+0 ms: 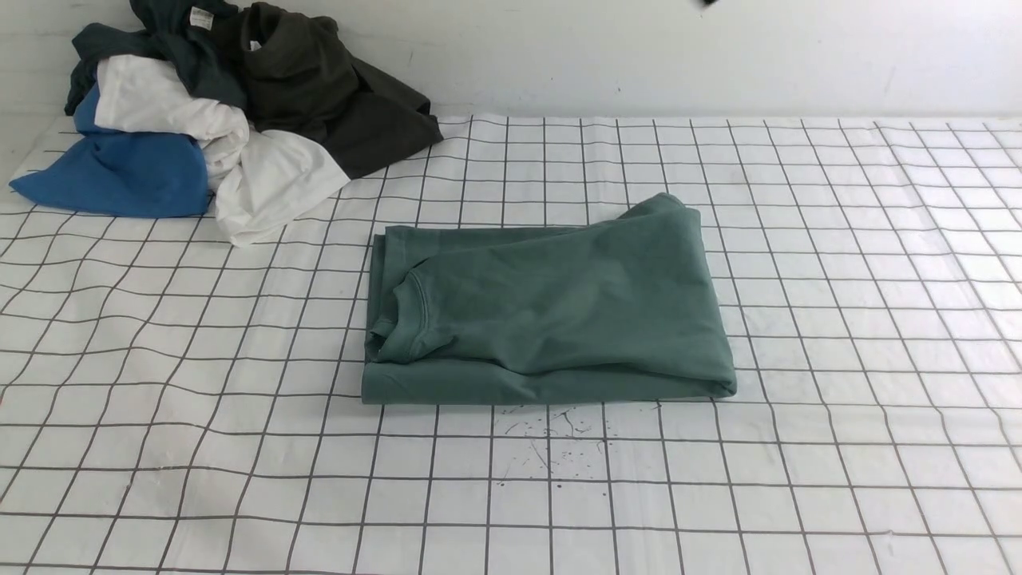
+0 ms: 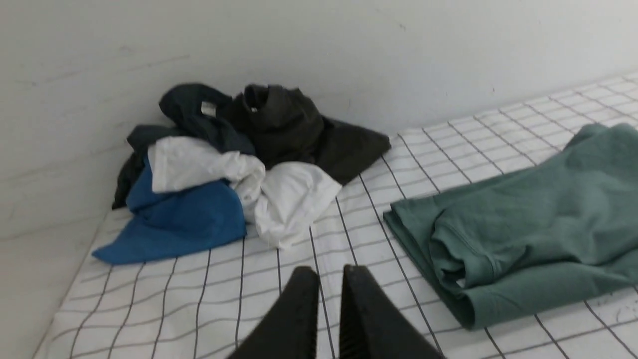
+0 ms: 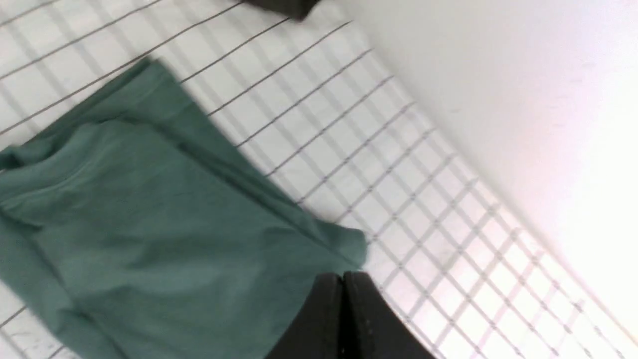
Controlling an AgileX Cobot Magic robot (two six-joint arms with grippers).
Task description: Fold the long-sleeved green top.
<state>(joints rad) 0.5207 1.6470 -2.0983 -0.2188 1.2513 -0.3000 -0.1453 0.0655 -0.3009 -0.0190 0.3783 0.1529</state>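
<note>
The green long-sleeved top (image 1: pixel 551 303) lies folded into a thick rectangle in the middle of the gridded table, its crew-neck collar (image 1: pixel 411 307) toward the left side. Only a blurred gripper tip shows at the top edge of the front view. In the left wrist view my left gripper (image 2: pixel 330 271) hovers over bare gridded cloth to the left of the top (image 2: pixel 538 214), its black fingers (image 2: pixel 299 309) a narrow gap apart with nothing between them. In the right wrist view my right gripper (image 3: pixel 343 275) hangs above the top's (image 3: pixel 149 209) edge, fingers pressed together and holding nothing.
A heap of clothes (image 1: pixel 215 112) sits at the back left against the wall: a blue piece (image 1: pixel 120 172), white pieces (image 1: pixel 263 180), a dark olive-black garment (image 1: pixel 319 88) and a dark teal one with a white tag (image 1: pixel 176 40). Small ink specks (image 1: pixel 551 431) mark the cloth in front of the top.
</note>
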